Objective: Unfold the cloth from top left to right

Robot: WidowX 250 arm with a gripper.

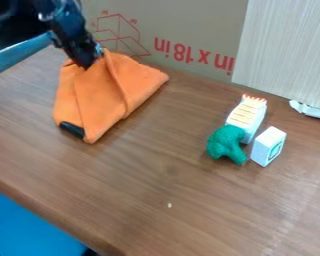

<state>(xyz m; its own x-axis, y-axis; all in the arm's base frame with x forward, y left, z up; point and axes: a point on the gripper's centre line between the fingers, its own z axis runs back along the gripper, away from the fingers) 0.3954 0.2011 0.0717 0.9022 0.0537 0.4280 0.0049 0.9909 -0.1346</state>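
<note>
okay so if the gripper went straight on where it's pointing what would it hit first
The orange cloth, it seems: the gripper points down into its upper part. Whether they already touch, I can't tell from this view.

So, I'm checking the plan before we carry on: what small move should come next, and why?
Probably a slight lift at the top left of the cloth, before drawing it right. The gripper is at that spot, and the cloth lies in overlapping folds, so a flat sideways pull might drag all of it.
</note>
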